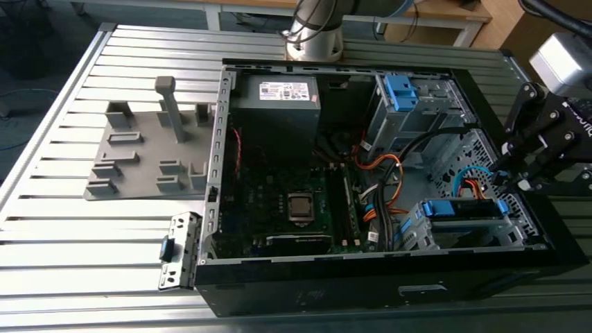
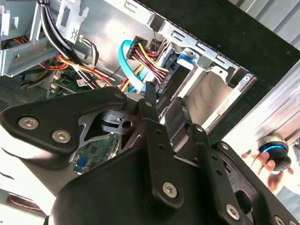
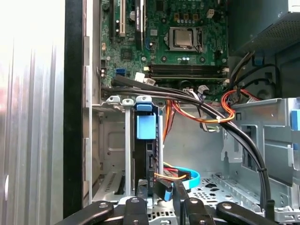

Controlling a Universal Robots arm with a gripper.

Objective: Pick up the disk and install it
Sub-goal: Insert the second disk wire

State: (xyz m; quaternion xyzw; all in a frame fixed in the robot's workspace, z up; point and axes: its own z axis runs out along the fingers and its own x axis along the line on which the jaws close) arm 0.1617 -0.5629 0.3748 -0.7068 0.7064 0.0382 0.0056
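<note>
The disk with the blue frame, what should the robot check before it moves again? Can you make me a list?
1. Disk sitting in the drive cage: ok, its blue frame stands between the cage's rails.
2. Gripper close to the disk: ok, it hangs right by that cage.
3. Gripper's grip on the disk: cannot tell.
4. Cables out of the way: not ok, the blue cable and some coloured wires lie right next to the disk and the gripper.
5. Computer case open: ok, the side is off.
6. Person's hand clear: ok, it is outside the case.
</note>
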